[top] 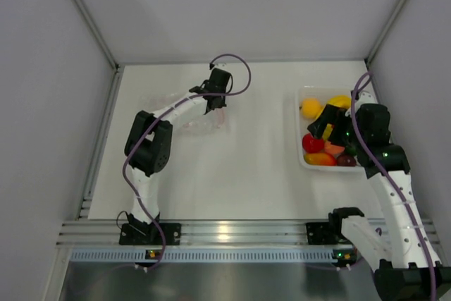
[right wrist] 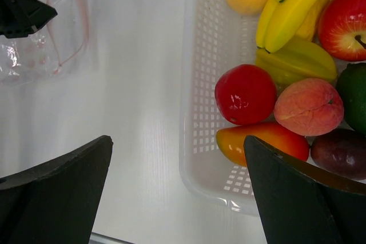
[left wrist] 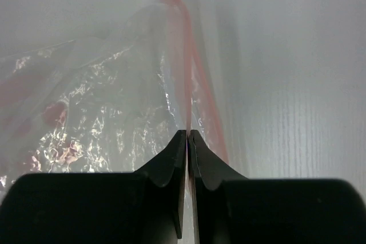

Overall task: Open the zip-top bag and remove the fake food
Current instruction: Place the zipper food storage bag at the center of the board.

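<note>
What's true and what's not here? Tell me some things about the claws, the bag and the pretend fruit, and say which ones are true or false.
1. The left claw is pinching the zip-top bag at its red strip. True.
2. The right claw is squeezed shut. False: its fingers stand wide apart, with nothing between them.
3. The fake food lies in a white basket. True.
4. The bag is sitting inside the basket. False: it lies on the table apart from the basket, over by the left arm.
</note>
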Robot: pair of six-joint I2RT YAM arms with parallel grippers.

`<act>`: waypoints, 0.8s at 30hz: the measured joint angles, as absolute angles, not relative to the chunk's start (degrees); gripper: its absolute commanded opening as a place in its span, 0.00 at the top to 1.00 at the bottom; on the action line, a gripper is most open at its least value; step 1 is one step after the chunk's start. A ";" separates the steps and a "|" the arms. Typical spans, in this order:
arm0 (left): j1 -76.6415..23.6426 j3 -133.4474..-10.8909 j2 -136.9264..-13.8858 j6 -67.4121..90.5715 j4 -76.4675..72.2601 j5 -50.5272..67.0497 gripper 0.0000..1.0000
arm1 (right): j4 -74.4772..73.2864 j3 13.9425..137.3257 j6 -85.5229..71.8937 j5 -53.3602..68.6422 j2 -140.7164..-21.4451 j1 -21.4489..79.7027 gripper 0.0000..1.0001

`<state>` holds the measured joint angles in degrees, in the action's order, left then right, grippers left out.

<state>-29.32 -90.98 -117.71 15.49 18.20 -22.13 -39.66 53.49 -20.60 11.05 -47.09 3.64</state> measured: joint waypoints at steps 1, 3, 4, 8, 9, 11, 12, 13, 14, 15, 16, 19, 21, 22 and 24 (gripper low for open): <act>-29.32 -90.98 -117.71 15.73 18.28 -21.06 0.78 | -39.62 53.49 -20.58 11.07 -47.07 3.64 0.01; -29.32 -91.15 -117.51 16.01 18.20 -19.03 0.65 | -39.57 53.49 -20.36 11.03 -46.89 3.64 0.01; -29.32 -91.26 -117.32 16.29 18.15 -18.11 0.62 | -39.64 53.52 -20.10 10.83 -46.78 3.64 0.01; -29.32 -91.29 -115.28 17.08 18.28 -15.18 0.51 | -39.83 53.71 -19.49 10.15 -46.39 3.64 0.01; -29.32 -91.29 -114.21 17.47 18.28 -14.52 0.50 | -39.88 53.74 -19.42 10.13 -46.24 3.64 0.01; -29.32 -91.26 -111.55 17.87 18.35 -13.82 0.20 | -39.90 53.76 -19.14 9.58 -46.00 3.64 0.01; -29.32 -91.26 -109.95 18.09 18.33 -13.65 0.02 | -39.90 53.76 -19.07 9.26 -45.84 3.64 0.01; -29.32 -91.24 -107.90 18.46 18.31 -13.63 0.02 | -39.94 53.76 -19.03 8.86 -45.67 3.64 0.01; -29.32 -91.18 -106.19 19.05 18.31 -13.74 0.02 | -39.97 53.78 -18.92 8.38 -45.41 3.64 0.01; -29.32 -90.70 -103.63 19.62 17.98 -14.02 0.02 | -40.05 53.80 -18.65 7.79 -45.06 3.64 0.01; -29.30 -89.86 -101.27 19.94 17.87 -14.48 0.02 | -40.16 53.91 -18.44 6.94 -44.60 3.73 0.01; -29.32 -85.23 -91.50 21.71 17.85 -16.93 0.02 | -40.75 54.78 -17.58 0.80 -42.48 6.11 0.01; -29.32 -80.62 -84.47 22.90 17.82 -18.90 0.02 | -40.84 55.20 -16.51 -3.97 -40.40 9.54 0.01; -29.32 -78.46 -81.60 23.33 17.96 -19.62 0.02 | -40.75 55.27 -15.86 -6.26 -39.13 11.44 0.01; -29.30 -72.58 -74.41 23.99 18.28 -21.32 0.02 | -40.86 55.27 -14.55 -9.82 -36.82 14.24 0.01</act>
<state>-29.30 -72.58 -74.41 23.99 18.28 -21.32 -40.86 55.27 -14.55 -9.82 -36.82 14.24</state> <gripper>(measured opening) 0.982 0.993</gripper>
